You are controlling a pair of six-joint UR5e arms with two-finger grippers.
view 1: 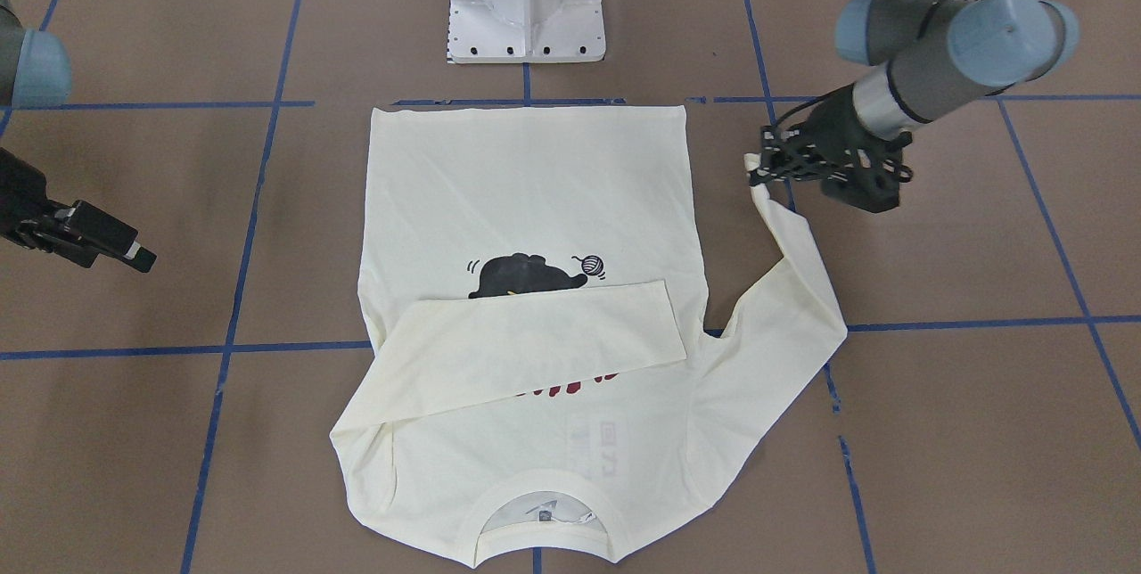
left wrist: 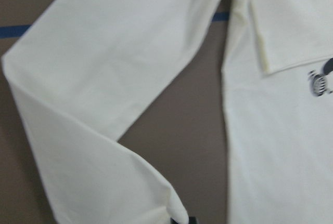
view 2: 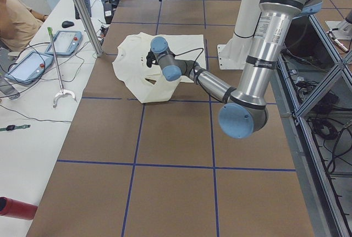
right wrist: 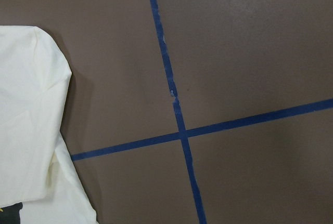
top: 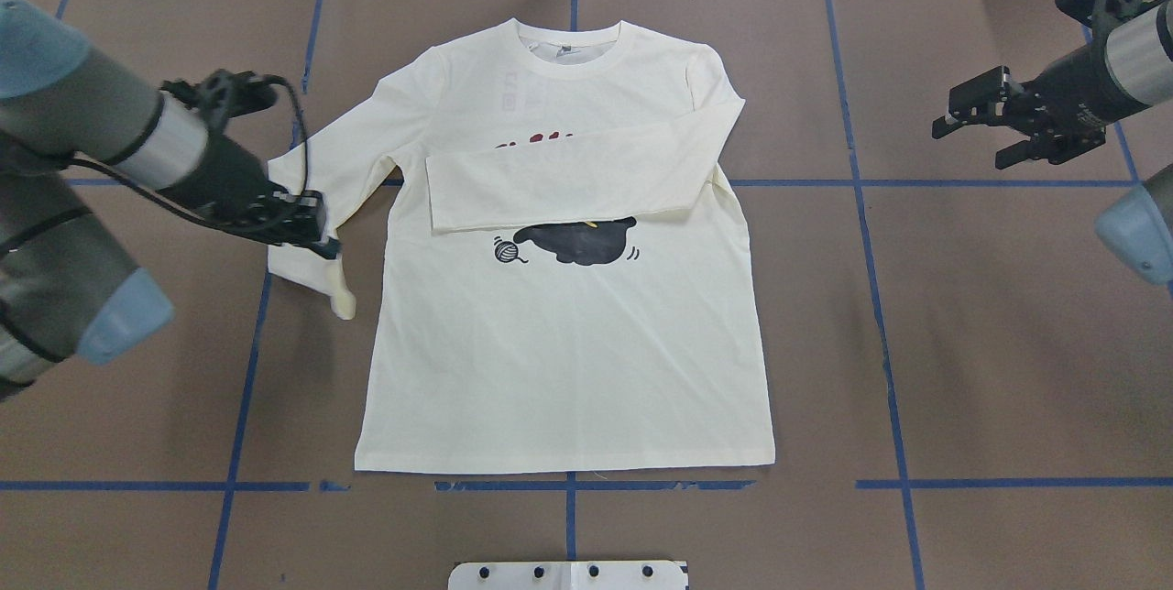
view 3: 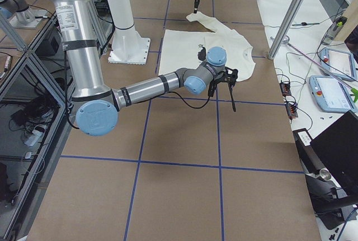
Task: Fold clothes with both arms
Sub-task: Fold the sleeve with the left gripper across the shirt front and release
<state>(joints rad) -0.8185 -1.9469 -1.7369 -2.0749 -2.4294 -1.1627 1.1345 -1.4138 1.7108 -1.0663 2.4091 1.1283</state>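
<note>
On the brown tabletop (top: 1008, 343) we see the cream T-shirt (top: 568, 361) lying flat, print up, with its collar on the side away from the robot. One sleeve (top: 568, 178) is folded across the chest and overlaps the black cat print (top: 577, 240). Our left hand (top: 319, 240) is pinched closed on the other sleeve (top: 357, 136) near its cuff, just beside the shirt's body. Our right hand (top: 969, 143) hovers well clear, fingers spread, holding nothing.

Overhead opposite front; both over T-shirt (top: 568, 343)
</note>
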